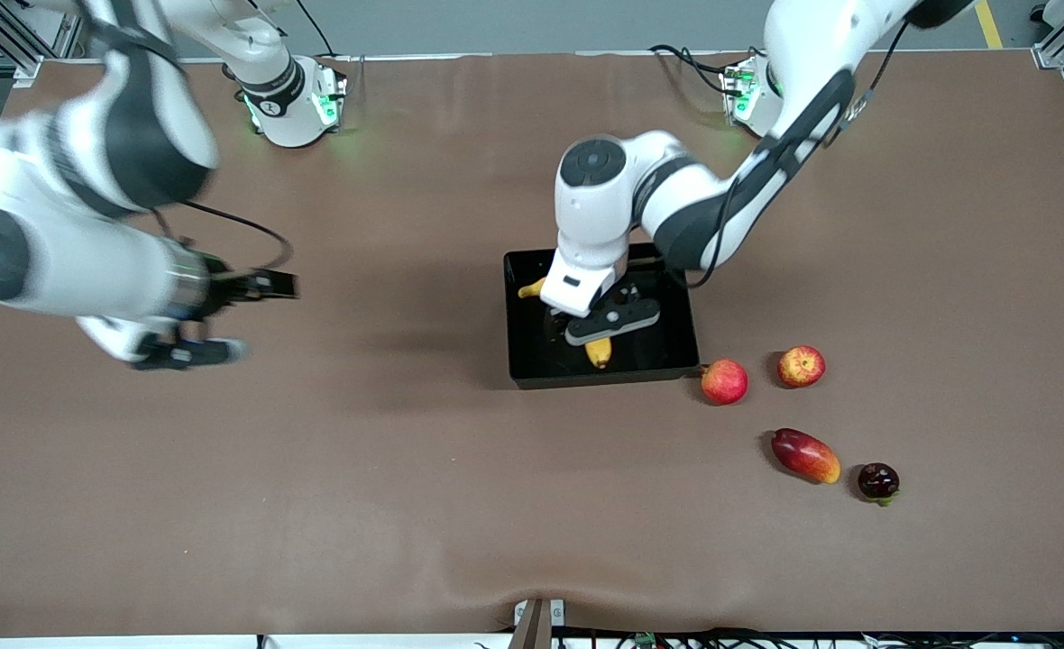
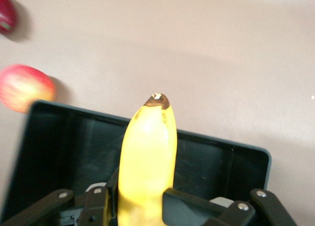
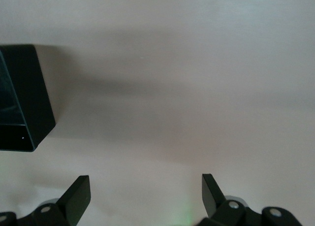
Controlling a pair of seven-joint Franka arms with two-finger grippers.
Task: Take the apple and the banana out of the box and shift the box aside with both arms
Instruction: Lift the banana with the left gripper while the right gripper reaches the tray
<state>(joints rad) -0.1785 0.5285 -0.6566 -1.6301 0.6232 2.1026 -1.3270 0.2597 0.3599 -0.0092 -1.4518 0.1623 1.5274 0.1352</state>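
Observation:
The yellow banana point(image 1: 599, 352) is held above the black tray point(image 1: 667, 361) at the middle of the table. My left gripper point(image 1: 597, 335) is up above the tray and shut on the banana's middle. In the left wrist view the gripper point(image 2: 142, 206) has a finger point(image 2: 183, 204) pressed against each side of the banana point(image 2: 147, 157), whose brown tip points over the tray wall point(image 2: 221, 149). Two red apples with yellow blotches point(image 1: 724, 381) point(image 1: 801, 366) sit on the table beside the tray, toward the left arm's end. My right gripper point(image 1: 243, 317) is open and empty over bare table toward the right arm's end.
A red-orange mango-like fruit point(image 1: 805, 455) and a small dark purple fruit point(image 1: 878, 480) lie nearer to the front camera than the apples. The right wrist view shows the open gripper point(image 3: 145, 189) over brown table and a corner of the tray point(image 3: 27, 103).

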